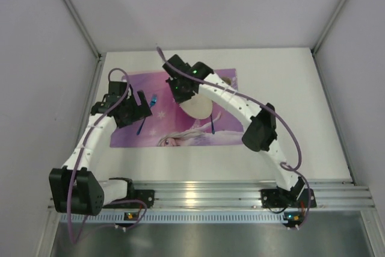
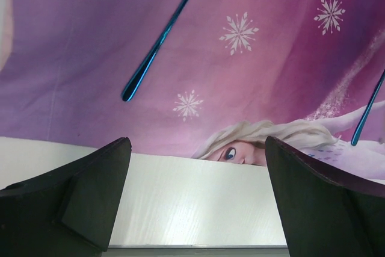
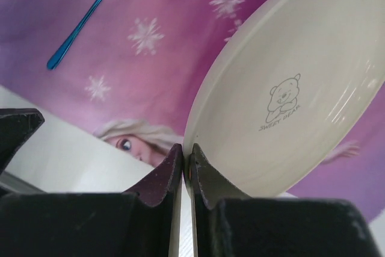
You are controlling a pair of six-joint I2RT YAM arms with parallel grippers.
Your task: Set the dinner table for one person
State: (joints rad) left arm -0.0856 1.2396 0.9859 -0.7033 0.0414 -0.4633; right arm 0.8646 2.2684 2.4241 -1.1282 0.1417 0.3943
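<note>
The white dinner table [image 1: 289, 88] bears a purple-pink snowflake placemat [image 1: 210, 133]. My right gripper [image 1: 183, 95] is shut on the rim of a cream plate [image 1: 198, 109] with a bear print [image 3: 283, 106], and holds it tilted over the placemat's middle; in the right wrist view the gripper [image 3: 186, 150] pinches the plate's edge. My left gripper [image 1: 139, 115] is open and empty over the placemat's left part; in the left wrist view it [image 2: 197, 148] hangs above the mat's near edge. A blue utensil [image 2: 159, 40] lies on the mat beyond it, and a second one [image 1: 213, 126] lies to the right.
Grey enclosure walls [image 1: 36, 58] close in the table on the left, right and back. An aluminium rail [image 1: 240, 194] with the arm bases runs along the near edge. Bare white tabletop [image 2: 198, 203] shows between the mat and the rail.
</note>
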